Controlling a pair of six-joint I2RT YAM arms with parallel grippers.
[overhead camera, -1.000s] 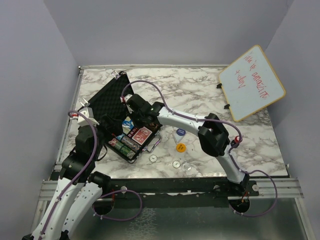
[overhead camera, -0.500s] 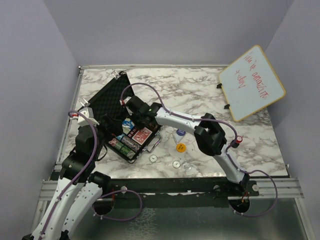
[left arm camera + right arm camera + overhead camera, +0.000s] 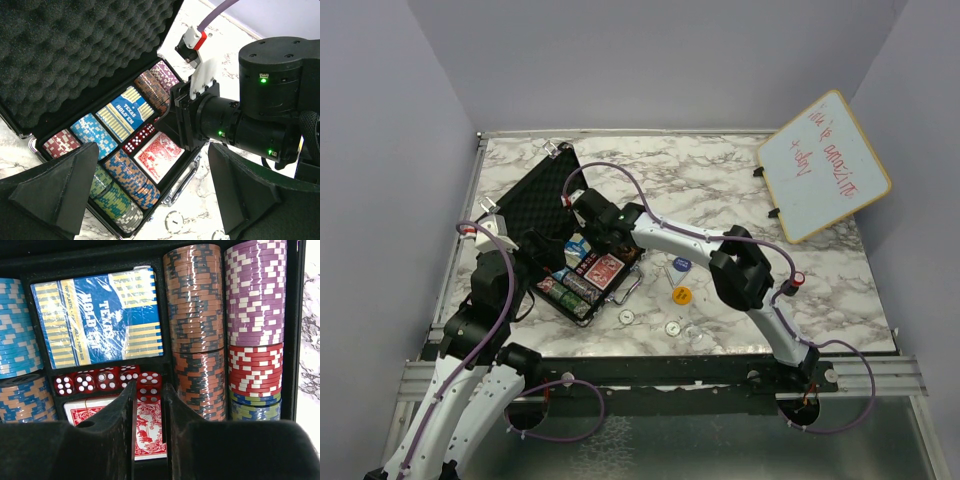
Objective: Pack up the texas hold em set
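Observation:
The black case (image 3: pixel 618 292) lies open at the table's left, its foam lid (image 3: pixel 75 50) leaning back. Its tray holds striped chip stacks (image 3: pixel 195 300), a blue card deck (image 3: pixel 97 315), a red deck (image 3: pixel 159 154) and a row of red dice (image 3: pixel 95 381). My right gripper (image 3: pixel 149 390) reaches down into the tray, shut on the end red die (image 3: pixel 149 382), which sits at the right end of the row. My left gripper (image 3: pixel 155 165) hovers wide open above the tray's near corner and holds nothing.
Round buttons lie on the marble right of the case: a blue one (image 3: pixel 681 264), a yellow one (image 3: pixel 681 295) and white ones (image 3: pixel 626 316). The case's silver handle (image 3: pixel 187 172) sticks out toward them. A wood-framed whiteboard (image 3: pixel 823 165) leans at the far right.
The right arm moved slightly down into the tray, with the die between its fingers. The left arm has not moved.

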